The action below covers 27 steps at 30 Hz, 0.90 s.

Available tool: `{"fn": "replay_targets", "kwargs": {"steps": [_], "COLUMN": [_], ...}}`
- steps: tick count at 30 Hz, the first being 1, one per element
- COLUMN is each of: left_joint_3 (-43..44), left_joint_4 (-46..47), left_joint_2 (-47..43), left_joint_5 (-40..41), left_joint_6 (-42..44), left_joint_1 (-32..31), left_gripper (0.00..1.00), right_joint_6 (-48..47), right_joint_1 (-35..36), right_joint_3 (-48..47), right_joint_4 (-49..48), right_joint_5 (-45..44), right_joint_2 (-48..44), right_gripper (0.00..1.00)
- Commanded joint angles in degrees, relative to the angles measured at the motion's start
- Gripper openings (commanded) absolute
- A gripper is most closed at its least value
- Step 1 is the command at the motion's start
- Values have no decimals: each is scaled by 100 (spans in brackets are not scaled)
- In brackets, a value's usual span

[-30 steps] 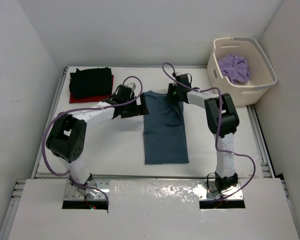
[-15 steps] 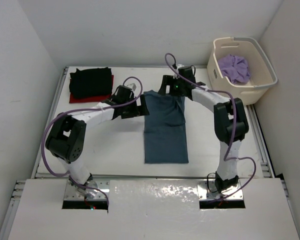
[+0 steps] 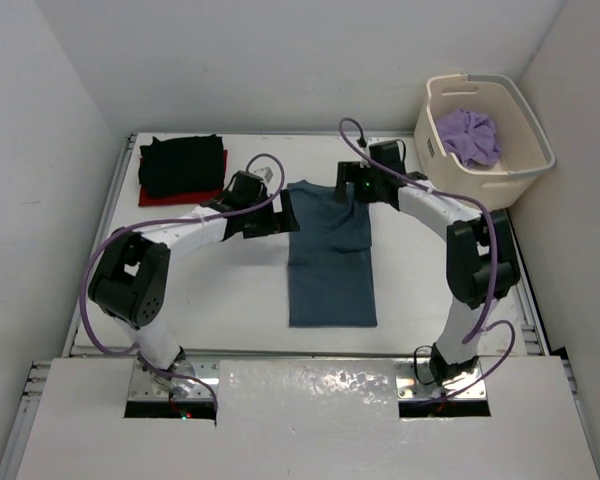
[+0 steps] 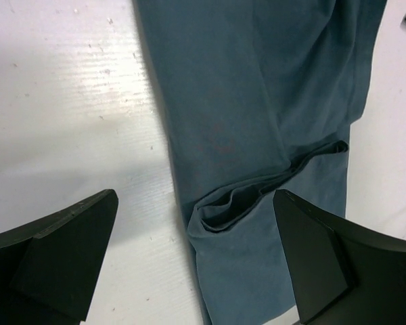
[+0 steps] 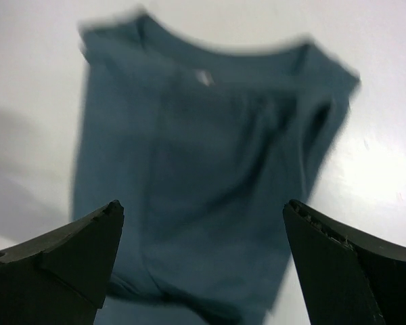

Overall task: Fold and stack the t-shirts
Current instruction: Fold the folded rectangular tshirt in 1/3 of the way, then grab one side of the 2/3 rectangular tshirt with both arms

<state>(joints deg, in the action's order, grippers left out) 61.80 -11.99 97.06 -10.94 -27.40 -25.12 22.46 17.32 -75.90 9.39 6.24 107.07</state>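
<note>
Left tool (image 4: 195, 198) and right tool (image 5: 204, 203) spread, over teal t-shirt (image 3: 330, 270), red t-shirt (image 3: 175, 198) mostly hidden beneath black t-shirt (image 3: 182, 165)

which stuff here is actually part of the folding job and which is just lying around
Part of the job:
- teal t-shirt, lying lengthwise mid-table
- black t-shirt, folded on top of the red t-shirt, far left corner
- lavender t-shirt, bunched in the basket

Just there:
- cream basket, far right corner
- white table
</note>
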Motion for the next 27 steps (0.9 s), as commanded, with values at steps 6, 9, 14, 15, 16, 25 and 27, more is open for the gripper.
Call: {"fn": "replay_targets", "kwargs": {"steps": [6,9,14,15,16,25,27], "left_joint_3": [-1221,-1687,-2531,-2602,-2725,-2796,-2761], "left_joint_4": [-567,-717,-348,-331,-252,399,452], "left_joint_2": [-1353,-1732,-1857,-1866,-1857,-1375,-1269], "left_joint_5": [-154,-285,-559,-558,-567,-682,-673], "left_joint_6": [-239,-555,-960,-969,-1021,-1119,-1110], "left_joint_1": [-781,-1317,-1768,-1829,-1873,-2453,-2471], "left_gripper": [100,100,99,96,95,59,53], "right_joint_6": [-629,-410,355,495,540,1164,1243], "right_joint_1": [-27,34,131,157,149,175,184], "right_joint_3": [2972,3818,4873,4970,5136,6034,6122], "right_joint_4": [125,738,1600,1688,1759,1083,1021], "right_joint_5": [132,44,974,1237,1335,1907,1951], "right_joint_2": [-2960,-4183,-5063,-5212,-5266,-5345,-5310], "right_gripper": [99,99,99,99,99,85,78]}}
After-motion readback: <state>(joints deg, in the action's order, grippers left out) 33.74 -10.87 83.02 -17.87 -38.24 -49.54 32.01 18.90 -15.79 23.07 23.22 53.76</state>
